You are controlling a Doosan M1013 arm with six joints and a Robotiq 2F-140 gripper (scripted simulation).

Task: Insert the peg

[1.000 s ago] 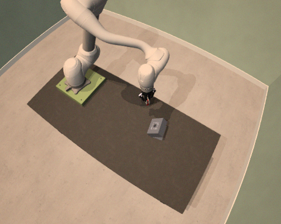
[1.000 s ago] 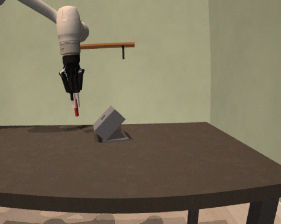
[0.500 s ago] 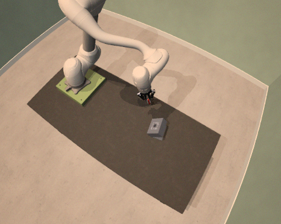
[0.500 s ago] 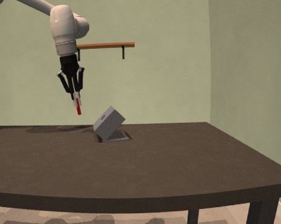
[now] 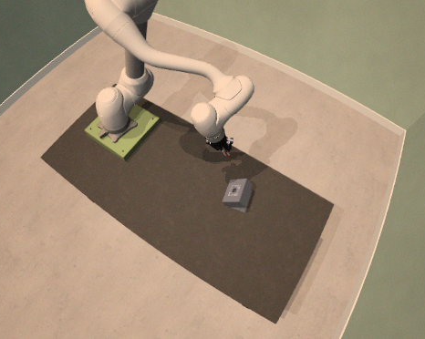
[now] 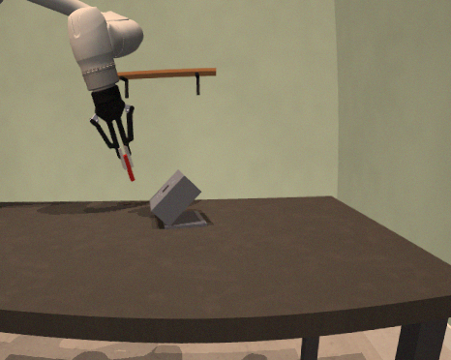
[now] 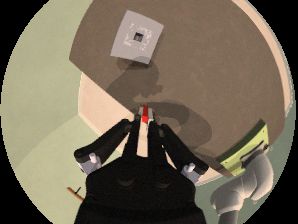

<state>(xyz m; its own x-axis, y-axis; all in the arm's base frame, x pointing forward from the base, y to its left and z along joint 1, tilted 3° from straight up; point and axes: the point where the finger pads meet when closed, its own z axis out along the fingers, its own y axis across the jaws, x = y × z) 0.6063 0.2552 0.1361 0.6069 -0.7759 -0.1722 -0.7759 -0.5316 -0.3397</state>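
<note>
- While the fingers [image 6: 123, 156] pinch it nearly closed, the slim peg [image 6: 128, 167], white above and red-tipped, hangs tilted.
- Grey sloped panel [image 6: 174, 195] with a small dark hole [image 5: 234, 188] sits on the worktop [image 6: 276, 252].

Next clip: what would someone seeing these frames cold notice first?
The red-tipped peg stands out, pinched in the black gripper and hanging tilted in the air, up and to the left of the grey sloped panel in the exterior view. That panel sits on the dark table, its small hole facing the wrist camera. The big pale arm rises from a green base plate.
</note>
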